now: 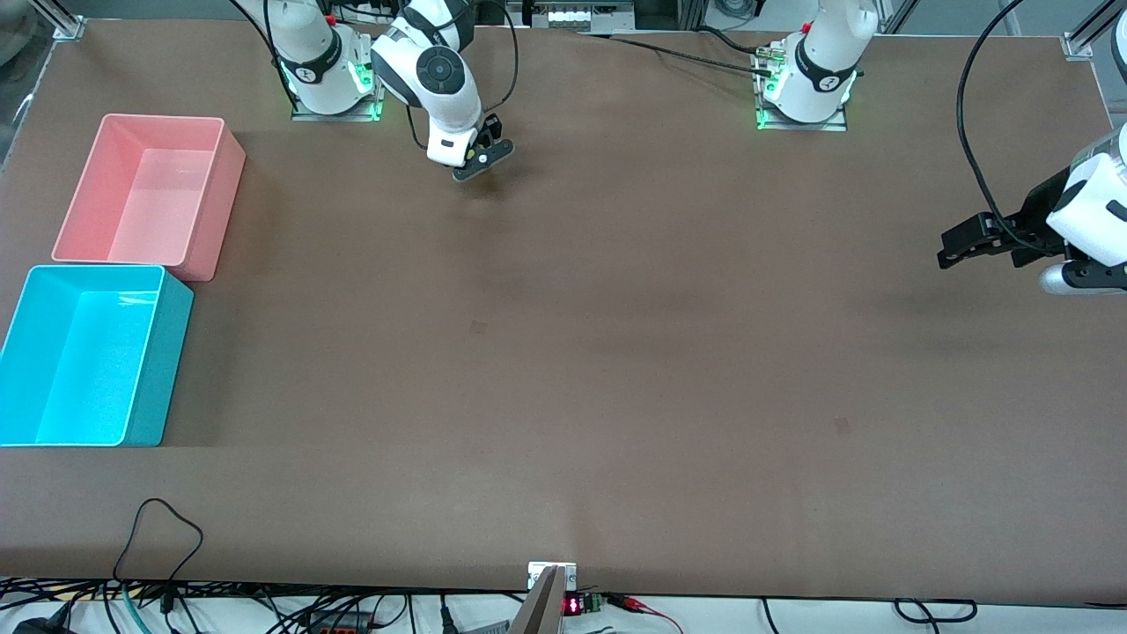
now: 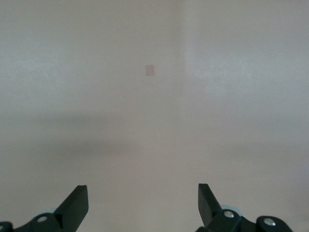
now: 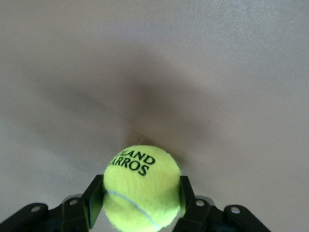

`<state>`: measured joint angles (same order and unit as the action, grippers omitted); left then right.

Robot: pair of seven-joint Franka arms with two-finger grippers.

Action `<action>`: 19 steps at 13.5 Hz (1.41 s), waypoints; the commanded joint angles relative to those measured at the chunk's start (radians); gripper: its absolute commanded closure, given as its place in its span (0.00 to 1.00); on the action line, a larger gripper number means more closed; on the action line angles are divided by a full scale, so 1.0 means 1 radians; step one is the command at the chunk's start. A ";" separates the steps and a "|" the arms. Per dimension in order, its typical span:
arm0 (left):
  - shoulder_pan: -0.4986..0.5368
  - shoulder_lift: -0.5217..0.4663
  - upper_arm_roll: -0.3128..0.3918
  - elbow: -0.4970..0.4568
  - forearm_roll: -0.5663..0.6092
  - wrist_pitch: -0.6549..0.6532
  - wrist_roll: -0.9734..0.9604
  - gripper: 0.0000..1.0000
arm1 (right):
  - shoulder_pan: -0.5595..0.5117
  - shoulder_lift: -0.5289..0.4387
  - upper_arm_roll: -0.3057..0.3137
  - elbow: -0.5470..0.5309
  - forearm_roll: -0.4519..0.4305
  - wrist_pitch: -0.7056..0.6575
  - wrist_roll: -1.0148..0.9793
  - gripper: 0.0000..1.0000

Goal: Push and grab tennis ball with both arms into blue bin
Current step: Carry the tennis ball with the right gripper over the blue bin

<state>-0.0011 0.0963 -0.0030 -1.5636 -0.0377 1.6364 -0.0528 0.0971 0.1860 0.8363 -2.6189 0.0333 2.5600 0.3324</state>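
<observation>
Two tools in play. Right tool (image 3: pixel 141 205) is clenched on the tennis ball (image 3: pixel 141 186), one finger pad (image 3: pixel 94 199) on each side of it. Ball is seated between the fingers, black lettering facing up toward the wrist camera, a white seam curving across its lower part. A ball has no long axis; the only orientation cue is the print, which reads across the gap between the fingers.

In the front view the right tool (image 1: pixel 482 158) hangs low over the table (image 1: pixel 616 352) near the right arm's base (image 1: pixel 335 88), a small shadow on the table just under it. The ball is barely visible there, just a yellow-green speck (image 1: pixel 482 155) between the black fingers.

Left tool (image 2: pixel 143 205) is released, fingers spread wide with nothing between them, only bare table and a small square mark (image 2: pixel 150 70) under it. In the front view the left tool (image 1: pixel 955 246) hovers over the left arm's end of the table, fingers pointing toward the table's middle; that arm waits.

Blue bin (image 1: pixel 167 370) sits at the right arm's end of the table, open side up, nothing in it. Pink bin (image 1: pixel 220 194) is just beside it, farther from the front camera. Both bins are well apart from the ball.
</observation>
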 commanded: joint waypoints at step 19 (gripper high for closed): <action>-0.005 -0.015 0.008 0.011 0.002 0.008 0.019 0.00 | 0.000 0.090 -0.839 0.879 -0.024 -0.770 -0.466 0.93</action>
<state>-0.0039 0.0953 -0.0017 -1.5534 -0.0379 1.6459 -0.0522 0.0917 0.2336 0.0722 -1.7989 -0.0001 1.8448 -0.0727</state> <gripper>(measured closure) 0.000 0.339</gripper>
